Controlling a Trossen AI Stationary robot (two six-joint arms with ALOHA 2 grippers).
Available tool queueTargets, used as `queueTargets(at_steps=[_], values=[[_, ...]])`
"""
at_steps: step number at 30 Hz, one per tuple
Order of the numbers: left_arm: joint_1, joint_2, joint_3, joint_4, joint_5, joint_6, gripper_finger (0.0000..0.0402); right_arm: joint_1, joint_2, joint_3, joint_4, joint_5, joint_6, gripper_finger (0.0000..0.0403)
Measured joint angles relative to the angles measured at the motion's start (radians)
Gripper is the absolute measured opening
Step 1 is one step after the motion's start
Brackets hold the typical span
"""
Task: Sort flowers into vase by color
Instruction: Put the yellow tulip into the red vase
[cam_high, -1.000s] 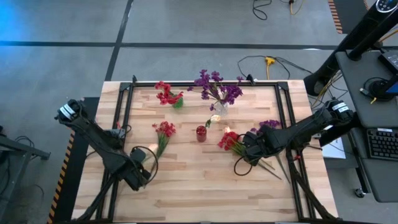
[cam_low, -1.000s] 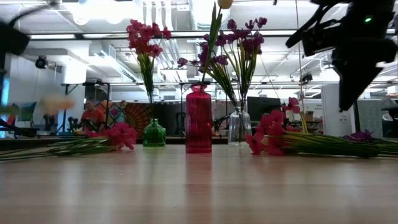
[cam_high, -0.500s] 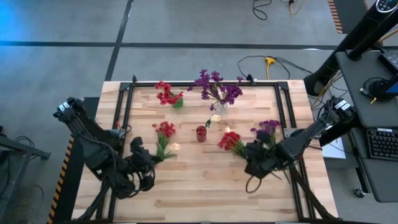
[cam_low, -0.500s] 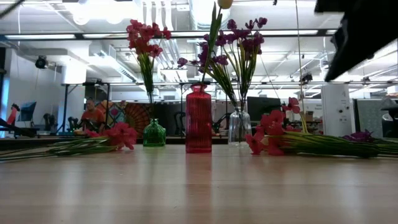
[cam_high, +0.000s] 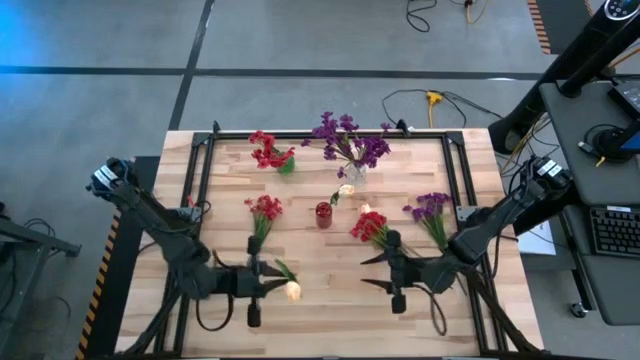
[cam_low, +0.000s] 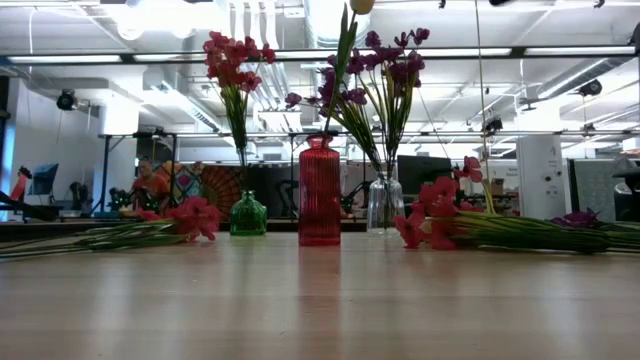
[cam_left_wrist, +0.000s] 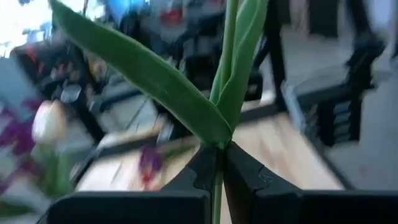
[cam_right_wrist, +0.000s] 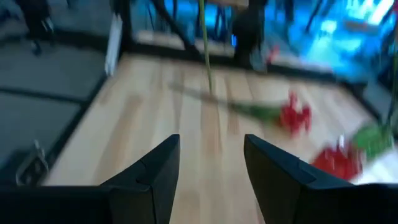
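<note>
While a cream tulip sprig (cam_high: 287, 284) is pinched by the left gripper (cam_high: 256, 281) near the table's (cam_high: 320, 320) front edge, red blossoms sit in the green vase (cam_low: 247, 215), purple ones in the clear vase (cam_low: 384, 205), and the right gripper (cam_high: 385, 274) is held partly open, empty, front-right.

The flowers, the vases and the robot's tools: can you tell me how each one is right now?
Left tool: shut on a cream flower's stem.
Cream flower: held above the table.
Right tool: open, empty.
Green vase: upright, red flowers in it.
Clear vase: upright, purple flowers in it.
Red vase: upright, one stem in it.
Loose red flowers: lying on the table.
Loose purple flowers: lying flat.
</note>
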Motion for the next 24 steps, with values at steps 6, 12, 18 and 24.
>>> queueTargets(at_steps=[6, 12, 18, 24], values=[[0.069, 0.032, -0.168, 0.565, 0.099, 0.148, 0.0, -0.013, 0.025, -0.019, 0.204, 0.001, -0.112, 0.0172], [0.116, 0.067, -0.205, 0.619, 0.165, 0.122, 0.0, -0.062, 0.107, -0.004, 0.298, 0.001, -0.119, 0.0204], [0.147, 0.145, -0.178, 0.623, 0.161, 0.083, 0.0, -0.103, 0.148, 0.019, 0.385, 0.0, -0.143, 0.0243], [0.18, 0.249, -0.098, 0.631, 0.16, 0.086, 0.0, -0.133, 0.168, 0.054, 0.392, -0.097, -0.149, 0.0252]])
